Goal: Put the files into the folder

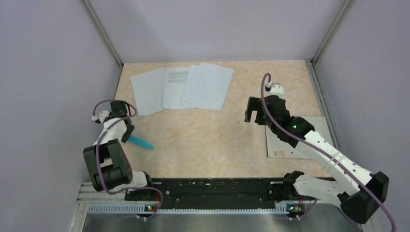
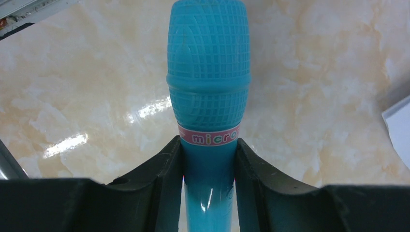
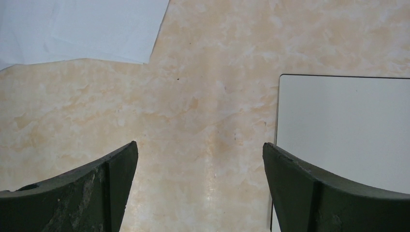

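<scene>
A: Where do the files point(image 1: 181, 87) lie from the free arm?

B: In the top view they are in the upper middle of the frame. Four white sheets are fanned in an overlapping row on the counter point(image 1: 212, 140), their long edges running roughly up the frame. The right pincer point(image 1: 252, 115) hovers below and to their right, well apart from them.

A: And the folder point(image 1: 290, 140)?

B: It lies flat at the right of the frame, grey cover up, so it looks shut. The right arm crosses over it, so I can't judge its long axis. The pincer is just beside its upper left corner. In the right wrist view the folder's edge sits beside the right finger, with the sheets' corner in the upper left.

A: Pincer state?

B: The right one is spread wide with nothing between its fingers. The left pincer point(image 2: 209, 159) is closed around the stem of a blue toy microphone point(image 2: 209, 72).

A: So the right arm goes?

B: I'd judge so: it is nearer the folder, and empty.
</scene>
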Controlling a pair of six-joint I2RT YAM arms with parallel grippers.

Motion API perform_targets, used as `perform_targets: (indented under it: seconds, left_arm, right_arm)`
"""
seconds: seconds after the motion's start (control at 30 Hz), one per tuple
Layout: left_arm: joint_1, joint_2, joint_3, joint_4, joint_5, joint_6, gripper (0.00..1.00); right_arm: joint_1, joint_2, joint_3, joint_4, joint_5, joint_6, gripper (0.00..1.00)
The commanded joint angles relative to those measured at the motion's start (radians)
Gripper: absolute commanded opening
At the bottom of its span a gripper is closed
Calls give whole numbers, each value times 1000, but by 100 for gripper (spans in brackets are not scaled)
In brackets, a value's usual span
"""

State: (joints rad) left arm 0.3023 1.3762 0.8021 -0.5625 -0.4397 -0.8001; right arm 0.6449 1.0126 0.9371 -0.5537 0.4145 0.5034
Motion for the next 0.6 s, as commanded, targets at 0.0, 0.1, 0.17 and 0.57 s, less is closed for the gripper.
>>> perform_targets:
  seconds: [0.0,0.1,0.17,0.57]
  left_arm:
    - [38,33,0,101,43,19,11]
    - [38,52,-9,129,43,19,14]
    - [38,63,-19,141,38,14,15]
    - [41,109,-24,131,50,-55,38]
  right_arm:
    - [-5,15,13,55,-42,-23,99]
    - [-4,20,15,57,-49,-28,99]
    - [-5,25,17,58,-55,-34,99]
    - [-5,105,92,13,-103,-50,99]
